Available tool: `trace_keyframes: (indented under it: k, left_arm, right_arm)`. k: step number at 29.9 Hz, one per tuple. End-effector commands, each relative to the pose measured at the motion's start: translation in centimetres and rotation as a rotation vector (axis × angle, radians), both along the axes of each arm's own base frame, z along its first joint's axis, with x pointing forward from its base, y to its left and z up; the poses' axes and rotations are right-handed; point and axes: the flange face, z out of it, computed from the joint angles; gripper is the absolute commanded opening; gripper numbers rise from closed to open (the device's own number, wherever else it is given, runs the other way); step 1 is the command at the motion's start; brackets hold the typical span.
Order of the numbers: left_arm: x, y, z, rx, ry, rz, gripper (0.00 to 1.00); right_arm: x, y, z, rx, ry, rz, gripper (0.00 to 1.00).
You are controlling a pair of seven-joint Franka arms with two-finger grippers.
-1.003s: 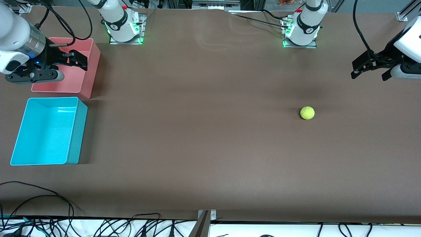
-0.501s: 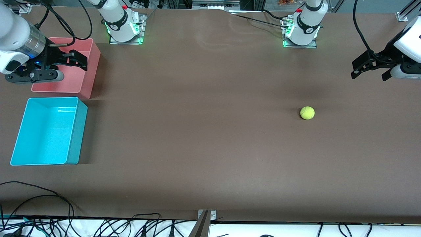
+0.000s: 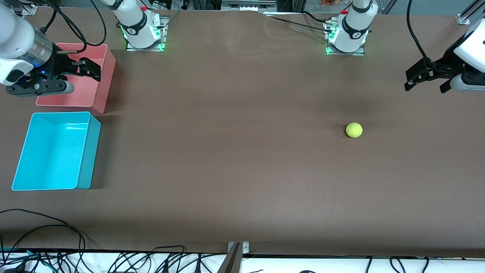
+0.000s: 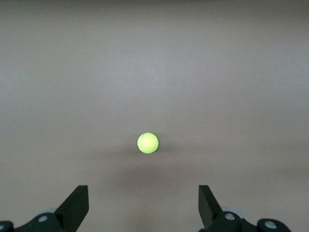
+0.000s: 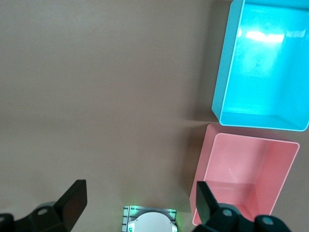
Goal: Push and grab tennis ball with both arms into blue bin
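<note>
the tennis ball (image 3: pixel 354 130) sits right of centre in the frame, light, fuzzy and quick to roll; best pinched across its middle. left gripper (image 3: pixel 424 76) and right gripper (image 3: pixel 81 68) hover with fingers apart, the blue bin (image 3: pixel 22 151) at lower left.

I'm seeing the fuzzy yellow-green tennis ball (image 3: pixel 354 130) sitting alone toward the left arm's end of the counter, while the open-topped blue bin (image 3: pixel 89 151) is standing upright, well apart, at the right arm's end.
</note>
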Motion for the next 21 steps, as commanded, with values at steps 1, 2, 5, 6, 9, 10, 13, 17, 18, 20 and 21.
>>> trace_keyframes:
  k: [1, 2, 5, 6, 9, 10, 13, 17, 18, 20, 21]
  left_arm:
    - [0.23, 0.03, 0.51, -0.005, 0.001, 0.010, 1.00]
    - [0.23, 0.03, 0.51, -0.005, 0.001, 0.010, 1.00]
    - [0.22, -0.05, 0.51, -0.005, 0.001, 0.010, 1.00]
    - [0.23, 0.03, 0.51, -0.005, 0.001, 0.010, 1.00]
    - [0.22, -0.05, 0.51, -0.005, 0.001, 0.008, 1.00]
    - [0.23, 0.03, 0.51, -0.005, 0.001, 0.010, 1.00]
    - [0.23, 0.03, 0.51, -0.005, 0.001, 0.011, 1.00]
    - [0.23, 0.03, 0.51, -0.005, 0.001, 0.010, 1.00]
    - [0.23, 0.03, 0.51, -0.005, 0.001, 0.010, 1.00]
    - [0.21, -0.05, 0.50, -0.004, 0.003, 0.008, 1.00]
    - [0.23, 0.03, 0.51, -0.005, 0.001, 0.010, 1.00]
  right_arm:
    - [0.03, 0.38, 0.66, -0.018, -0.005, 0.008, 1.00]
    - [0.00, 0.36, 0.75, -0.019, -0.007, 0.008, 1.00]
    - [0.03, 0.38, 0.66, -0.017, -0.005, 0.012, 1.00]
    - [0.04, 0.38, 0.73, -0.017, -0.007, 0.012, 1.00]
    - [0.03, 0.38, 0.66, -0.017, -0.005, 0.012, 1.00]
    - [0.04, 0.38, 0.73, -0.017, -0.007, 0.012, 1.00]
    - [0.03, 0.46, 0.73, -0.018, -0.007, 0.009, 1.00]
    - [-0.01, 0.29, 0.74, -0.017, -0.005, 0.014, 1.00]
    - [0.08, 0.06, 0.66, -0.016, -0.005, 0.012, 1.00]
    - [0.10, -0.16, 0.65, -0.013, -0.003, 0.009, 1.00]
    - [0.08, -0.16, 0.64, -0.013, -0.001, 0.009, 1.00]
